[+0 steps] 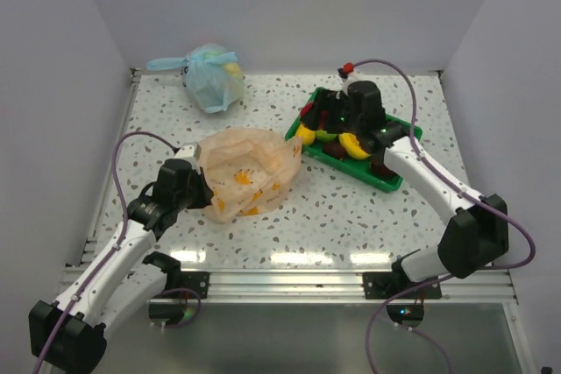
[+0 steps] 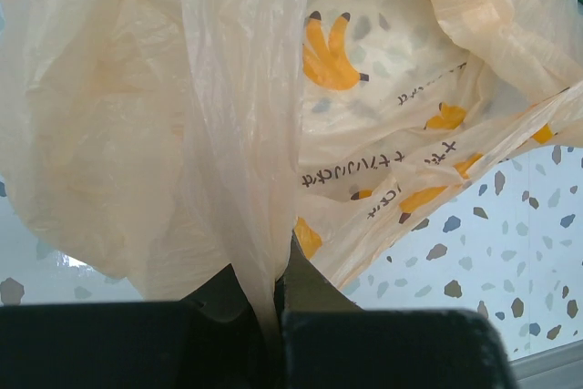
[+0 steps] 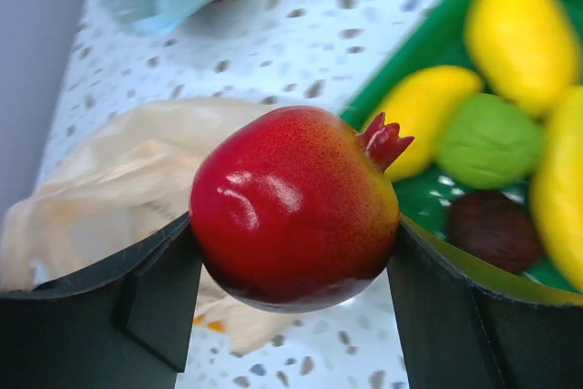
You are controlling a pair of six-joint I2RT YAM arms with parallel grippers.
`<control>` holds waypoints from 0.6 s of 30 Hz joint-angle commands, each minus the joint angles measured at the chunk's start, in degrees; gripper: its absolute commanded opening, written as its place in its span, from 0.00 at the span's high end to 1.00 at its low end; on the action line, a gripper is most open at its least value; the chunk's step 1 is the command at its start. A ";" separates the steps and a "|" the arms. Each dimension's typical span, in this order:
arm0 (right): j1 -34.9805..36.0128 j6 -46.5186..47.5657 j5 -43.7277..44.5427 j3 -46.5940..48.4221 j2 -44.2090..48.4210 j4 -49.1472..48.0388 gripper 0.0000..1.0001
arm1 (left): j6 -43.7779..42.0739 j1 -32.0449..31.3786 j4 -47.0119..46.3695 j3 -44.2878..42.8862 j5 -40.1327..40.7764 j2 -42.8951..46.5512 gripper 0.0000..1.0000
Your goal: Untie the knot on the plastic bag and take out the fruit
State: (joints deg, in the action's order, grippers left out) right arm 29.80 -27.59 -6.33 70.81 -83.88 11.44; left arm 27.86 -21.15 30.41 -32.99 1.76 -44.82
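Observation:
The pale-orange plastic bag [image 1: 250, 168] lies slack and open-mouthed at mid-table; no tied knot shows on it. My left gripper [image 1: 198, 183] is shut on a fold of the bag's near-left edge, and the plastic runs between the fingers in the left wrist view [image 2: 273, 302]. My right gripper [image 1: 314, 116] is shut on a red pomegranate-like fruit [image 3: 291, 207] and holds it high above the left edge of the green tray [image 1: 399, 183]. In the tray lie a yellow mango [image 3: 521, 38], a green lime [image 3: 487, 141], a brown piece [image 3: 492, 230] and other yellow fruit [image 1: 355, 148].
A knotted light blue bag [image 1: 213, 76] with fruit inside sits at the back left. White walls close in the back and both sides. The orange bag also shows left of the tray in the right wrist view [image 3: 100, 198].

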 commanded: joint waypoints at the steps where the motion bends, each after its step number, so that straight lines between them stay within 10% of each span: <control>1: -5.88 2.81 6.14 -3.64 2.31 8.14 0.66 | -0.17 -0.39 -2.38 -0.14 0.52 0.08 0.98; 10: -18.10 -0.09 12.03 -14.81 8.02 13.43 0.56 | -0.17 -0.39 -2.38 -0.14 0.44 -0.01 0.98; 16: -20.13 0.61 13.53 -14.21 8.82 17.03 0.05 | -0.17 -0.39 -2.38 -0.23 0.44 0.08 0.98; 18: -20.22 0.70 14.94 -13.68 9.69 17.47 0.01 | -0.17 -0.39 -2.38 -0.14 0.44 0.17 0.98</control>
State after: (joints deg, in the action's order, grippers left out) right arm 9.63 -26.96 5.63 54.96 -76.71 27.24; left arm 27.86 -21.15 30.41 -32.99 1.76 -44.88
